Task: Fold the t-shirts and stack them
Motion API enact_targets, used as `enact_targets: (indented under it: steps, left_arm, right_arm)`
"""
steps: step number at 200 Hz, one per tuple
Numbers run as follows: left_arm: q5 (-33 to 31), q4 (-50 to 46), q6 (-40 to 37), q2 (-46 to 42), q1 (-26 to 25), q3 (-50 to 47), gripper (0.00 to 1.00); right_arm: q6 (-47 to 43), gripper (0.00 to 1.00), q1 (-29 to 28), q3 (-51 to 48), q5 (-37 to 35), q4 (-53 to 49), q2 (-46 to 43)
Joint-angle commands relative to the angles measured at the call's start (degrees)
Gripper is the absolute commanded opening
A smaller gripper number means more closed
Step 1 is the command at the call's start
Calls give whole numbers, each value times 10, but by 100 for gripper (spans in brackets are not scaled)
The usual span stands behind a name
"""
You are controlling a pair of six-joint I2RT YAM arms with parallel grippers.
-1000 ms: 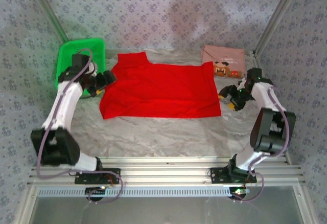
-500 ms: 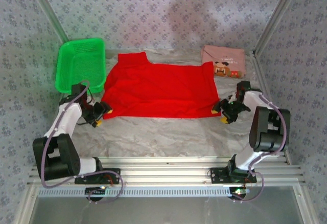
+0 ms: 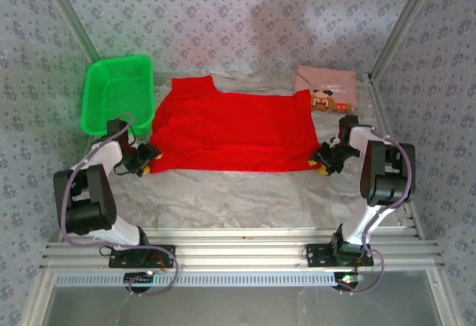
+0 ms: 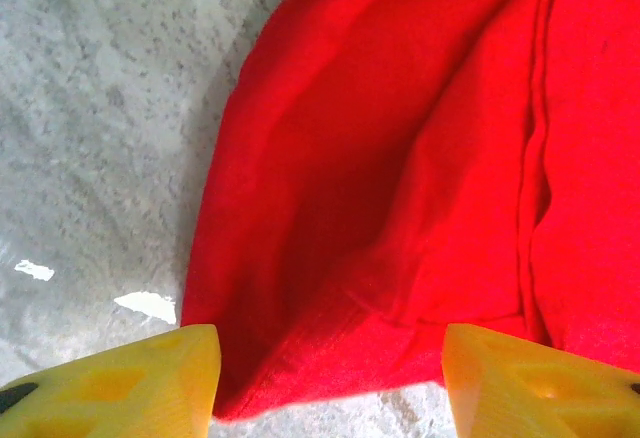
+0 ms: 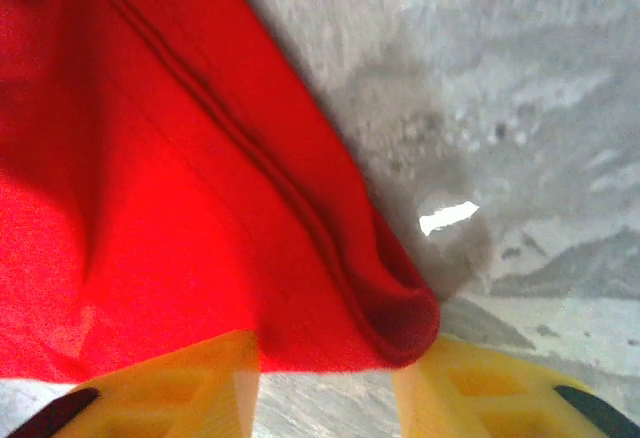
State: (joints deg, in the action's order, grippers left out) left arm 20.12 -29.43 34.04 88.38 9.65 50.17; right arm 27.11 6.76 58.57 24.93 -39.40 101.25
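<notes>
Crinkled grey table covering (image 3: 223,199) fronts two arms. The left gripper (image 3: 149,161) holds its yellow fingers (image 4: 150,378) released, straddling the near left corner of the flat red t-shirt (image 3: 230,129). The right gripper (image 3: 321,161) brackets the near right corner, touching it; whether clenched, cannot tell. Farther back, a folded pink t-shirt (image 3: 327,91) lies at right and a green basket (image 3: 117,61) at left.

Red t-shirt (image 4: 420,158) cropped at edges
</notes>
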Motion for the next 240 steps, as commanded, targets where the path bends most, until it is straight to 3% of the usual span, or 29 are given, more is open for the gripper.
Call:
enact_targets:
  steps: [1, 19, 64, 128, 206, 224, 240]
  left_arm:
    - [-2, 25, -14, 25, 4, 28, 53]
    - [-3, 24, -22, 45, 1, 44, 47]
    - [-21, -12, -69, 65, 4, 67, 15]
    - [-49, -52, -119, 0, 37, 27, 4]
    - [-37, -72, -115, -68, 33, -55, 10]
    - [-46, -81, -100, -70, 26, -44, 15]
    - [-58, -113, -85, -77, 26, -24, 37]
  right_arm:
    - [7, 33, -7, 30, -32, 24, 30]
    - [6, 24, -9, 39, -42, 20, 38]
    - [1, 0, -4, 31, -56, 14, 28]
    - [-15, 0, 6, -26, -82, -44, -65]
    - [-16, 0, 33, -124, -106, -100, -189]
    - [-15, 10, 37, -134, -102, -95, -187]
    - [-13, 25, 38, -129, -102, -93, -201]
